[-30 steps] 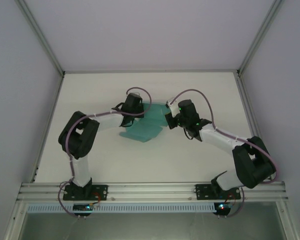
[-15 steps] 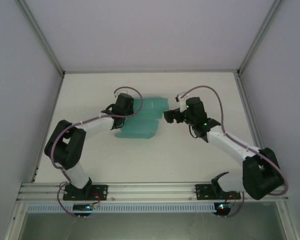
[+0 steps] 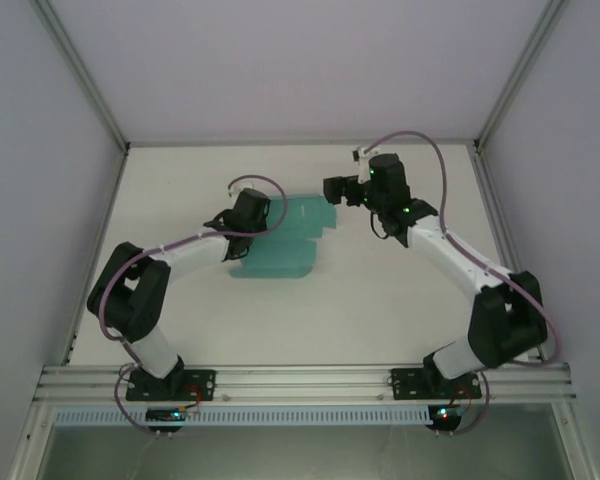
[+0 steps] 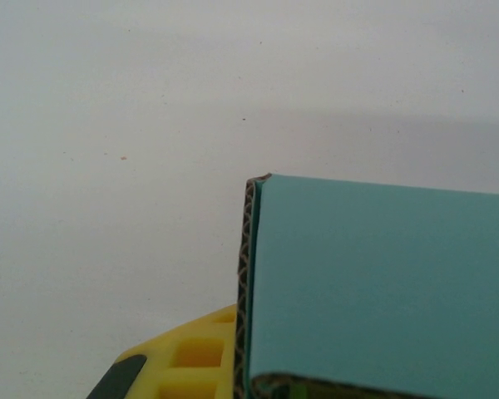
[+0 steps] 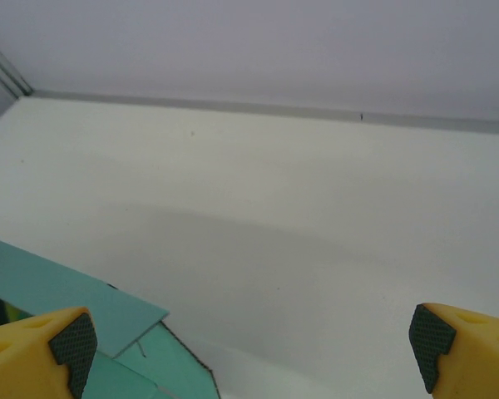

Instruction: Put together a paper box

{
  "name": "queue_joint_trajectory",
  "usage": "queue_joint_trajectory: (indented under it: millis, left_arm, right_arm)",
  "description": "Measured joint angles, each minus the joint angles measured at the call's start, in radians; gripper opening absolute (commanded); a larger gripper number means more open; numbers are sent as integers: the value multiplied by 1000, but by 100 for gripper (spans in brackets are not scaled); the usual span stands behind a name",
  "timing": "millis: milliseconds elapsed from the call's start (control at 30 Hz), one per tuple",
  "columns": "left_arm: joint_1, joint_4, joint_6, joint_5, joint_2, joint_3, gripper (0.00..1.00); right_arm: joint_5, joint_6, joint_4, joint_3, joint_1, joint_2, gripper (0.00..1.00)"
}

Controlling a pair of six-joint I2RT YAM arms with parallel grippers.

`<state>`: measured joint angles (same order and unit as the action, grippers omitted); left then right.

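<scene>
One paper box (image 3: 285, 240) on the desk (image 3: 380, 300), and that's the lot for colour: a single teal sheet of card lying a little left of centre, flaps and steps along its far and right edges. Two arms are working it, one from each side.

Left arm (image 3: 170, 262) first: it curls in from seven o'clock, and the left pincer (image 3: 263, 222) sits right on the card's nine o'clock edge. From its wrist camera you get one yellow finger (image 4: 179, 366) at the bottom, hard against the corrugated cut edge of the card, with a teal panel rising past it to the right. That pincer is clenched, grasping the paper box by that left edge.

Right arm (image 3: 460, 262) now: it reaches in from five o'clock and the right pincer (image 3: 328, 188) hangs off the card's two o'clock corner, close by but apart from it. It is released, and wide. From its wrist camera, count two yellow fingers (image 5: 33, 349), each with a dark pad, one in each bottom corner, with bare white desk between them and nothing held. One corner of the teal card shows at seven o'clock in that view, by the left-hand finger.

So: one box, two pincers, one gripping.
</scene>
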<state>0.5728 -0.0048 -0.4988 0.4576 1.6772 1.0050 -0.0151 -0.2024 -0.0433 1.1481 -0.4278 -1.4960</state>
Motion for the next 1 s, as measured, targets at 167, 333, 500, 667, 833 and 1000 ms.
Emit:
queue_joint_trajectory:
  millis: [167,333,500,667,833,1000]
  left_arm:
    - [0,-7,-10,0,0,0,0]
    - [-5,-36,-16,16,0,-2,0]
    - [-12,-63,-23,35,0,-2,0]
    - [-24,-90,-30,50,0,-2,0]
    - [-30,-108,-30,56,0,-2,0]
    - [-30,-113,-30,55,0,-2,0]
  right_arm:
    - [-42,1,-52,52,-5,-130,99]
    - [-87,29,-82,94,-8,-196,99]
    - [-180,64,-81,97,-16,-209,99]
    - [-343,76,-80,97,-17,-224,99]
    - [-458,80,-80,97,-14,-248,99]
    - [-597,79,-45,96,-12,-263,93]
